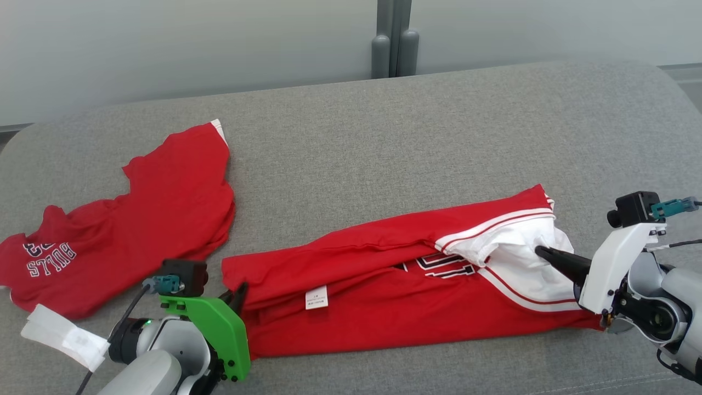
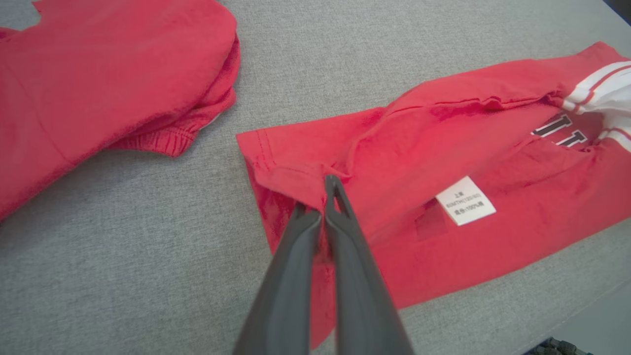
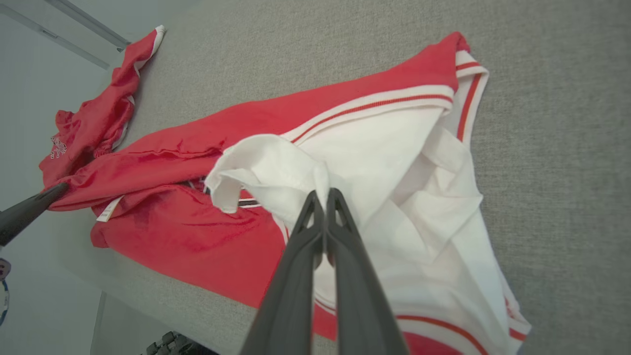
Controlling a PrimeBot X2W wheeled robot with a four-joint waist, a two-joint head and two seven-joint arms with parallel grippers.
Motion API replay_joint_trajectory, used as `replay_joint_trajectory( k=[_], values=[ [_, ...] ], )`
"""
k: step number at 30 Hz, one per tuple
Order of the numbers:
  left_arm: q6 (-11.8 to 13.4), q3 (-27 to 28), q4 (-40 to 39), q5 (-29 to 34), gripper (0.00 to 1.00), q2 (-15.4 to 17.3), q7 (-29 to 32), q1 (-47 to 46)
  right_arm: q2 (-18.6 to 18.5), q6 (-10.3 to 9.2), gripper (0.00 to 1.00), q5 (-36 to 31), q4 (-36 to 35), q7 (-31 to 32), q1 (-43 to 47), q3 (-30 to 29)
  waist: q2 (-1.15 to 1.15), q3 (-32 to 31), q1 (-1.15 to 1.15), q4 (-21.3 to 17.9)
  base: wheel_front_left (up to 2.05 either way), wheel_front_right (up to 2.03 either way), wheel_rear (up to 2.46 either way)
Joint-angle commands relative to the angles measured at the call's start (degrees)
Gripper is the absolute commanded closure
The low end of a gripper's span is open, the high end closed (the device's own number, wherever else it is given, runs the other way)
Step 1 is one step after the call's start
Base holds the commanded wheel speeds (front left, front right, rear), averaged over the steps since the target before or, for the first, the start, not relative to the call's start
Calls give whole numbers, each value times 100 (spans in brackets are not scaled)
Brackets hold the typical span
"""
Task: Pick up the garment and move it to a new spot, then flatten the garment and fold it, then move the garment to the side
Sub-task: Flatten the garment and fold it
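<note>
The garment (image 1: 384,323) is a red jersey with white, red-striped trim, lying as a long band across the grey padded surface (image 1: 384,137). My left gripper (image 1: 240,292) is at its left end, shut on a raised fold of the red hem (image 2: 276,172); cloth shows between the closed fingers (image 2: 355,256). My right gripper (image 1: 540,252) is at the right end, shut on a bunched flap of the white fabric (image 3: 276,162). A white care label (image 2: 466,200) lies face up on the red cloth between the two grippers.
A second red garment (image 1: 137,219) printed "BULLS" lies crumpled at the left, close to my left arm. The surface's near edge (image 3: 162,291) runs just below the jersey. A grey post (image 1: 394,38) stands behind the far edge.
</note>
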Motion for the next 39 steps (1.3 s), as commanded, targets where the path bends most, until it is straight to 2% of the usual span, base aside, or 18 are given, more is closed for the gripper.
replay_joint_trajectory(
  k=[1,4,5,6,7,8,9,10,28,35,39],
  values=[
    [-15,-6,71,-55,100,11,9,55,21,-2,100,60,58,61,101,29,0,3,0,0,0,0,0],
    [-31,-21,150,-48,98,-7,-1,37,56,-2,100,71,186,177,143,104,0,-1,0,4,0,0,0],
    [-38,-24,172,-51,94,-14,-3,35,77,-2,84,87,222,210,142,119,0,-5,0,7,0,0,0],
    [-38,-28,191,-52,83,-19,-4,35,94,-2,60,90,252,232,142,126,0,-11,0,8,0,0,0],
    [-32,-31,200,-57,70,-25,-5,39,104,-2,35,89,278,246,138,129,0,-17,0,9,0,0,0],
    [-25,-33,211,-62,57,-30,-6,46,109,-2,0,96,298,259,139,135,0,-23,0,8,0,0,0],
    [-19,-35,216,-65,47,-34,-6,52,113,-2,0,119,316,266,148,135,0,-31,0,7,0,0,0],
    [-13,-36,223,-69,0,-37,-8,61,112,-2,0,130,325,283,156,136,0,-37,0,5,0,0,0],
    [102,-28,204,-89,0,-19,-68,118,46,-2,0,192,214,241,225,78,0,-90,0,-39,0,0,0],
    [315,152,-61,-64,0,146,-251,224,-310,-2,0,170,-25,-301,282,-203,0,-157,0,-10,0,0,0],
    [492,311,-381,-120,0,226,-397,401,-488,-2,0,46,81,-660,334,-329,0,-221,0,-30,0,0,0]
  ],
)
